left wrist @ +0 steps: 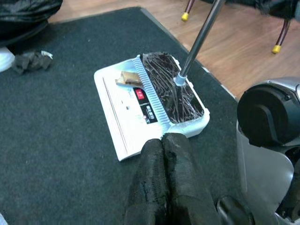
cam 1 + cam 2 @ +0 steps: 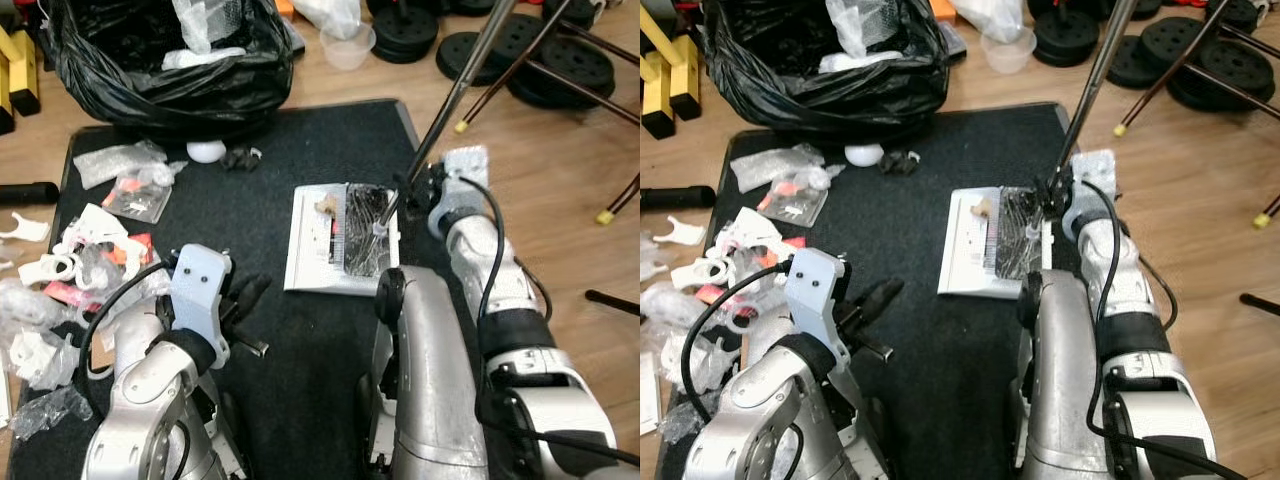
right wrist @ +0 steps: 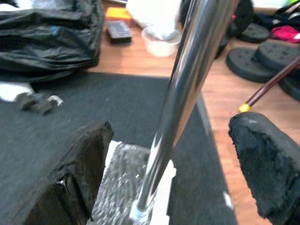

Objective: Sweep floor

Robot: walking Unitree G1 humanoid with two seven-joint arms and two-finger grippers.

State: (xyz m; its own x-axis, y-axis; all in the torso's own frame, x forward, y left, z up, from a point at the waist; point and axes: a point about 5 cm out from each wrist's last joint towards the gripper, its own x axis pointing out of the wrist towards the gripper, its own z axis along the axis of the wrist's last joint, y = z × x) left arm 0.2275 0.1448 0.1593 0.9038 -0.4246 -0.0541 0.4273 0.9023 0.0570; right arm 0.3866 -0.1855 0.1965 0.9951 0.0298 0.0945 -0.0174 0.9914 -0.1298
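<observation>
A white dustpan with a glossy black top (image 1: 171,89) lies on the dark mat (image 2: 290,340). A small tan scrap (image 2: 326,205) rests on its white deck. Its shiny metal handle (image 2: 452,95) slants up to the far right. My right gripper (image 2: 410,188) is at the foot of that handle, open, with one finger (image 3: 89,154) on each side of the pole (image 3: 187,79); I see gaps to both pads. My left gripper (image 2: 248,296) is shut and empty, low over the mat, its fingertips (image 1: 164,147) just short of the dustpan's near edge.
A black rubbish bag (image 2: 170,60) stands at the mat's far edge, with a white ball (image 2: 207,151) and a dark crumpled bit (image 2: 240,157) before it. Plastic litter (image 2: 100,240) crowds the mat's left side. Weight plates (image 2: 520,45) and yellow-tipped legs (image 2: 461,127) lie far right.
</observation>
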